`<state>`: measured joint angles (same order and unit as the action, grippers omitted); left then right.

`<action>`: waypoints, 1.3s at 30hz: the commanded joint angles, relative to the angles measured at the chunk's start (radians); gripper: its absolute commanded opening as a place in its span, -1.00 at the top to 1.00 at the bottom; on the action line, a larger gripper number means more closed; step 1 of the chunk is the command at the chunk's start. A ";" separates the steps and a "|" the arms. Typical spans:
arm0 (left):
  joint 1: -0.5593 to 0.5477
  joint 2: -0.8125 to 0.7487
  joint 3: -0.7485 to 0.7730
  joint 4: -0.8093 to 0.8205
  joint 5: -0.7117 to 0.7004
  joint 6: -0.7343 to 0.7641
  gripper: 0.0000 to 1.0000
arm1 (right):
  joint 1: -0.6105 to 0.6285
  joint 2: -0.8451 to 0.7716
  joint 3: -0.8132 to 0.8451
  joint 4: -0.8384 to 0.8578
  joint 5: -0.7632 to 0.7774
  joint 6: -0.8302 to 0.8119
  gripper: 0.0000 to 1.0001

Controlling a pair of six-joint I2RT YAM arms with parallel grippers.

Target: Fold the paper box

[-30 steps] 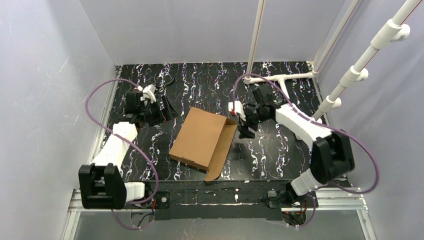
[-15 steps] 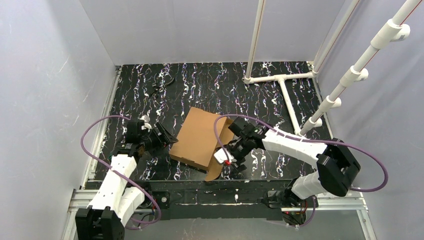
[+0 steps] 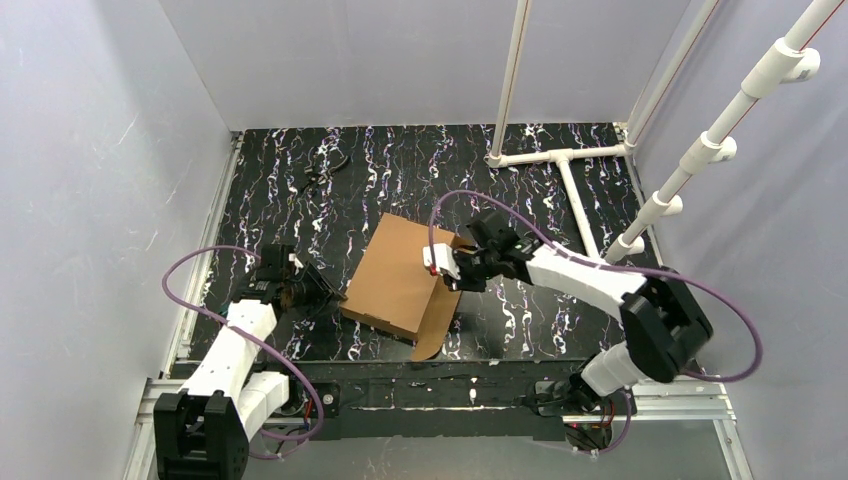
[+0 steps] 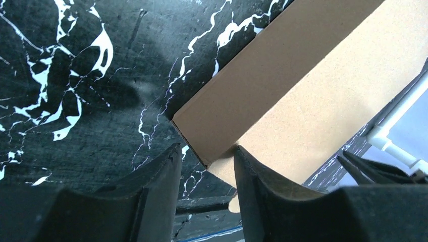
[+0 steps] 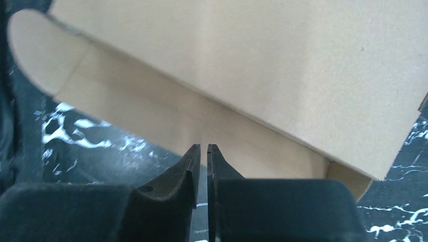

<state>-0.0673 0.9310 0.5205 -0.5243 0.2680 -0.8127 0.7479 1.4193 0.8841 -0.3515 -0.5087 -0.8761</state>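
Note:
The paper box lies as a flat brown cardboard shape in the middle of the black marbled table, with a loose flap hanging off its right side toward the near edge. My left gripper is low at the box's near left corner. In the left wrist view the jaws stand partly open with that corner between the tips, and only the right finger touches the cardboard. My right gripper sits at the box's right edge; its jaws are almost together, in front of the flap, with nothing seen between them.
A white pipe frame lies on the table at the back right, with slanted poles rising beside it. A dark cable loop rests at the back left. Grey walls close the table in on three sides.
My left arm came forward from the back left to the box's near left corner and its jaws narrowed. My right arm moved in to the box's right edge and its jaws closed.

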 commanded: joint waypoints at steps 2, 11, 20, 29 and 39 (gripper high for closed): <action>-0.005 0.038 0.010 0.004 -0.024 0.001 0.22 | 0.007 0.152 0.129 0.089 0.102 0.184 0.70; -0.072 0.084 -0.020 0.052 0.042 -0.033 0.23 | 0.005 0.272 0.232 0.125 0.187 0.243 0.71; -0.141 0.078 -0.026 0.088 0.019 -0.096 0.22 | -0.028 0.435 0.407 0.046 0.174 0.224 0.70; -0.135 -0.128 0.064 -0.060 -0.141 0.023 -0.13 | -0.194 0.154 0.255 -0.156 -0.139 -0.044 -0.15; -0.134 -0.001 0.150 0.167 0.179 0.352 -0.69 | -0.137 -0.041 -0.116 -0.182 -0.394 -0.603 -0.95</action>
<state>-0.2047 0.8593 0.6052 -0.4339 0.3164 -0.6102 0.5663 1.3857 0.8497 -0.5400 -0.7918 -1.2575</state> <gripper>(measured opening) 0.859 0.982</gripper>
